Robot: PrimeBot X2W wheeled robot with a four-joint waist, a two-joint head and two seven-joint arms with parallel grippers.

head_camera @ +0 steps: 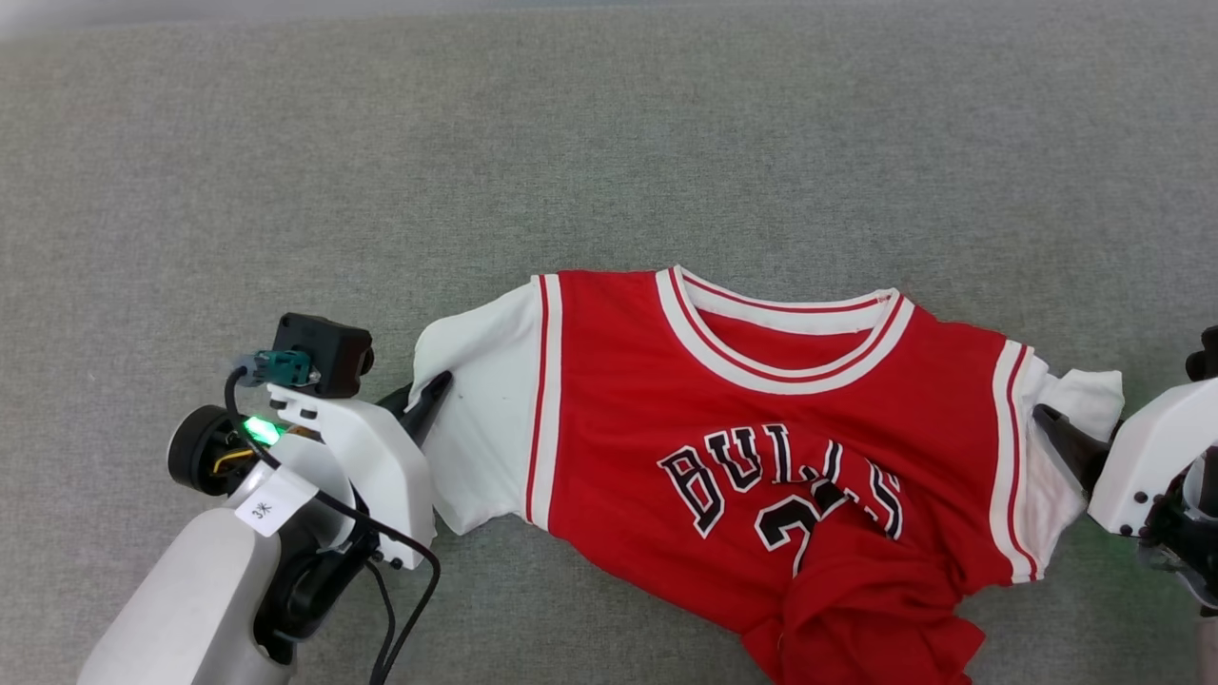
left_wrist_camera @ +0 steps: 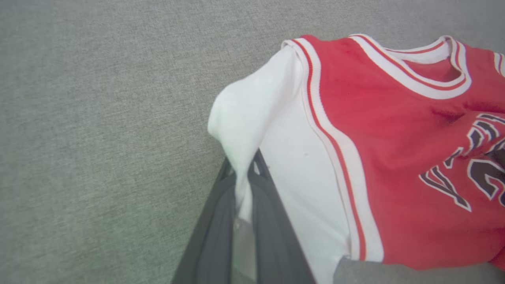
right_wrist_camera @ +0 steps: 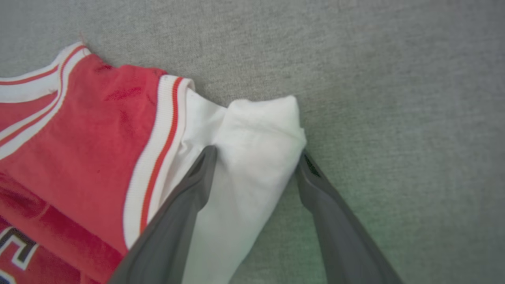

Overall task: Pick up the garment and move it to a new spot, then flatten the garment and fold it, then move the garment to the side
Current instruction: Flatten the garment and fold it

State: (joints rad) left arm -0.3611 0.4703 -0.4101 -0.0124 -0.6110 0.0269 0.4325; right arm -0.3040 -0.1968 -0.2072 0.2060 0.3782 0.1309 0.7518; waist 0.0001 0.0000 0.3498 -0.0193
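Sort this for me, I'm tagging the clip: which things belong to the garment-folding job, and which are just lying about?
Part of the job:
- red Bulls jersey T-shirt
- left gripper, shut on one white sleeve
- right gripper, open, the other sleeve between its fingers

Just there:
- grey fabric surface under it all

Garment (head_camera: 618, 400): soft, matt knit cloth, with ribbed trim at the collar and armholes.
Work surface (head_camera: 609, 143): grey woven fabric, matt, slightly coarse.
Left gripper (head_camera: 438, 385): fingers (left_wrist_camera: 272, 221) of dark, smooth, matt plastic.
Left arm shell (head_camera: 371, 457): smooth white plastic, slight sheen.
Label (head_camera: 271, 504): white paper.
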